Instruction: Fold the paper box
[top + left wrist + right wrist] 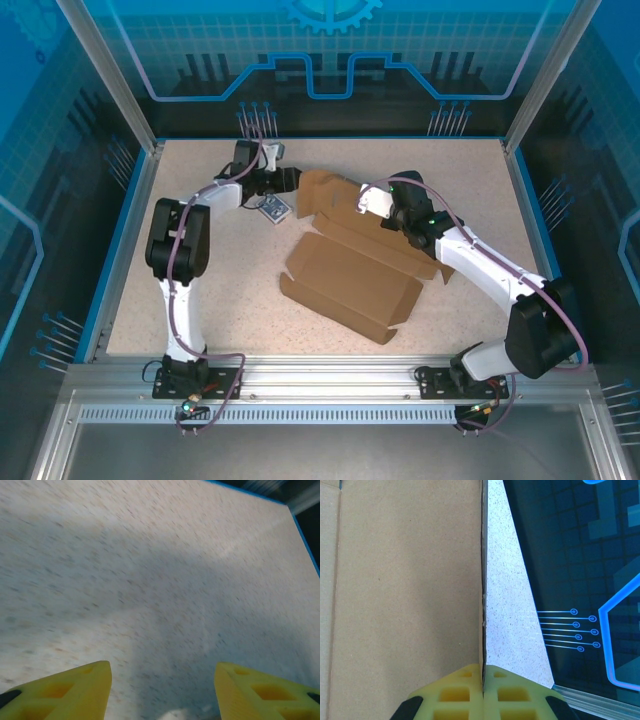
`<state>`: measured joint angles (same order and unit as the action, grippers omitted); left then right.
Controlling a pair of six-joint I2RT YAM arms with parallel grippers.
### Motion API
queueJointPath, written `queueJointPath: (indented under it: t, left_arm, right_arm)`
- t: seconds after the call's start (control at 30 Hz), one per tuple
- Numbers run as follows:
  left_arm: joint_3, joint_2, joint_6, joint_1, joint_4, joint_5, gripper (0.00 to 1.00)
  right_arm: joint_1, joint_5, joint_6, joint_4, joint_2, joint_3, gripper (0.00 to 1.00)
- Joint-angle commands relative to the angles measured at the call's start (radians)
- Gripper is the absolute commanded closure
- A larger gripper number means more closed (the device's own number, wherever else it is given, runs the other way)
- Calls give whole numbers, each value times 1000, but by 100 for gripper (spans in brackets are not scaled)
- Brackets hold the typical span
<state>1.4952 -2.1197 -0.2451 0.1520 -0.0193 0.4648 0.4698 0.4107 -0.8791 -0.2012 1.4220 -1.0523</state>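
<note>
Flap-raising appears underway: right gripper [483, 675] clamped on paper box [405, 580] panel edge; left gripper [162, 687], jaws apart, above table [150, 555] near far edge. Next likely: hinge panel along crease.

The box [405, 580] pinched in the right gripper [483, 672] is matt brown cardboard, smooth-faced, rough at its cut edge. Both grippers' fingers [75, 690] are matt yellow plastic. Under the left gripper [162, 672] the desk [150, 570] is speckled, matt.
</note>
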Motion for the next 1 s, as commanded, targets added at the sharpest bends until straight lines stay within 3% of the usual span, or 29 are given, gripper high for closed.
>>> queueJointPath:
  t: [0.0,0.33,0.97]
  left_arm:
    - [-23,22,39,14,-8,132,42]
    - [-186,102,30,40,-181,234,42]
    - [-359,177,81,107,-330,226,42]
  right_arm:
    - [-14,-9,11,2,-8,3,100]
    - [-17,12,-3,41,2,19,100]
    - [-16,10,5,26,9,20,100]
